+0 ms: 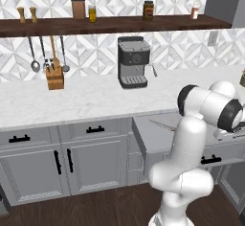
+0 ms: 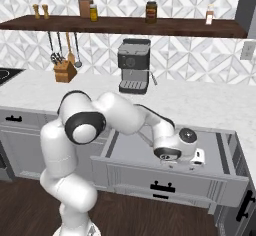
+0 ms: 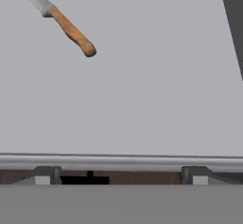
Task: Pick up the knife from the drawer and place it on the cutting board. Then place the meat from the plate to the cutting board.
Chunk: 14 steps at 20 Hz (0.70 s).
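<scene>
Knife point(image 3: 59, 19) lies flat on the grey floor of the open drawer point(image 2: 145, 152), wooden handle pointing toward our hand, blade running off the far edge of the hand view. We hold our gripper point(image 2: 197, 159) low over the drawer, jaws spread fully wide, grasping nothing, well apart from the knife. Beyond, on the counter point(image 2: 200, 102), stands a coffee machine point(image 2: 133, 66).
</scene>
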{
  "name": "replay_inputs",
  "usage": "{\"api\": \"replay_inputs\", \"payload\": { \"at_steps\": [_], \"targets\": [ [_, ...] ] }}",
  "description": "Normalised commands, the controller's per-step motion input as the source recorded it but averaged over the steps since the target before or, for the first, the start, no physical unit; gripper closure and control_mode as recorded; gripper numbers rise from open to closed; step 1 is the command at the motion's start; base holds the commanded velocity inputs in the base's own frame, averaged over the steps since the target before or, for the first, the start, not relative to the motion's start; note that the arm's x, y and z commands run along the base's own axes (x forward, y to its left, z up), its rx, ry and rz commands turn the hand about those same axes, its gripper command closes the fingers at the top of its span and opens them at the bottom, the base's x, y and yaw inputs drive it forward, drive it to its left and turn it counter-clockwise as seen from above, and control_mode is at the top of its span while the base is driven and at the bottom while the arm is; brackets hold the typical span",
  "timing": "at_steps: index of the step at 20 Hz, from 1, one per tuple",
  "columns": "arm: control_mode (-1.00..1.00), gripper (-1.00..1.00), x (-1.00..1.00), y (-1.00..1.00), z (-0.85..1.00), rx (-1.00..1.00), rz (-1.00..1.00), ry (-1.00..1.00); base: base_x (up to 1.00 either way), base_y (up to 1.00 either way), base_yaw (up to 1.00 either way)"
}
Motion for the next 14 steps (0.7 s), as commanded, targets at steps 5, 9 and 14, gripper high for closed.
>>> {"api": "replay_inputs", "payload": {
  "at_steps": [5,9,14],
  "targets": [
    [-1.0,-1.0,0.06,0.19,0.88,0.0,0.1,0.0,0.0,0.0,0.0],
    [-1.0,-1.0,0.37,0.54,0.49,0.0,0.31,0.12,0.0,0.0,0.0],
    [-1.0,-1.0,0.2,0.95,-0.09,-0.21,0.19,0.02,0.0,0.0,0.0]
  ]
}}
